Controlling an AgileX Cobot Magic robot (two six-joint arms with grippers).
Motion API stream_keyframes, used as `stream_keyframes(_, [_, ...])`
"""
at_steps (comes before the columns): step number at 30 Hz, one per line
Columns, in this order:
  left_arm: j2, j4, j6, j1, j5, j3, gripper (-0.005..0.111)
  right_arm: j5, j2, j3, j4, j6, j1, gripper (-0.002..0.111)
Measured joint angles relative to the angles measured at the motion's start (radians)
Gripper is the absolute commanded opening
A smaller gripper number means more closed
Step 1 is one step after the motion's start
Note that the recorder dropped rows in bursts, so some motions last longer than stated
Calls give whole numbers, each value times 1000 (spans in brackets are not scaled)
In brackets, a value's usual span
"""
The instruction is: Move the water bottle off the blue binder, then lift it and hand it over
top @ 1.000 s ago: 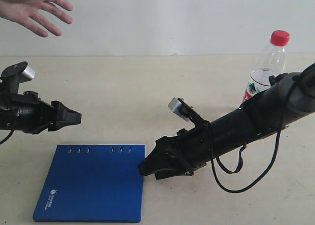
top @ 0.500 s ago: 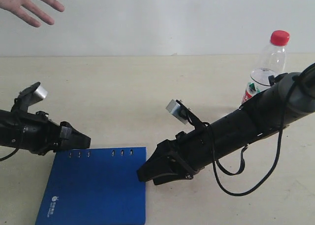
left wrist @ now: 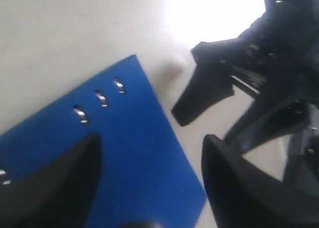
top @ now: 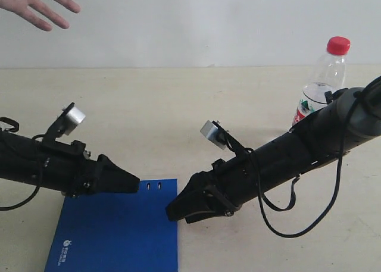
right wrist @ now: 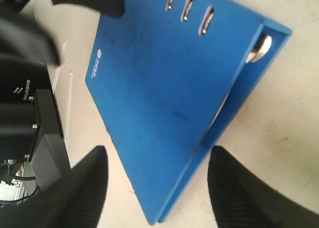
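The water bottle [top: 324,81] stands upright on the table at the back right, behind my right arm and off the blue binder [top: 116,233]. The binder lies flat at the front left. My left gripper [top: 130,182] hovers open over the binder's slotted edge; in its wrist view the left gripper [left wrist: 149,160] has blue binder cover [left wrist: 134,153] and nothing else between its fingers. My right gripper [top: 177,205] is at the binder's right corner. In its own view the right gripper [right wrist: 159,188] stands open astride the binder's corner [right wrist: 164,113], gripping nothing.
A person's open hand [top: 36,4] hangs at the top left above the table. The right arm's black cable [top: 286,215] loops down onto the table. A pale wall backs the beige table [top: 149,105].
My left arm has swung right and down, from beside the binder to over its slotted edge. The binder has shifted slightly right. The right arm and the bottle have barely moved.
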Motion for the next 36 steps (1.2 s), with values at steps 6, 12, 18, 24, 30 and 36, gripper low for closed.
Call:
stream_keyframes(6, [-73,30,-75,38,-243,0,56,0,0,0,0,0,0,53])
stream_keyframes(12, [-148,200,-291,75,-297,0,56,-12,0,0,0,-9,0,53])
stream_keyframes(18, [-148,272,-369,78,-208,54,56,-81,0,0,0,-20,0,53])
stream_keyframes(24, [-148,276,-376,78,-239,83,56,-83,0,0,2,-27,0,53])
stream_keyframes(30, [-199,302,-436,78,-385,85,56,-85,0,0,4,-29,0,53])
stream_keyframes(36, [-215,366,-520,78,-462,110,56,-85,0,0,4,-31,0,53])
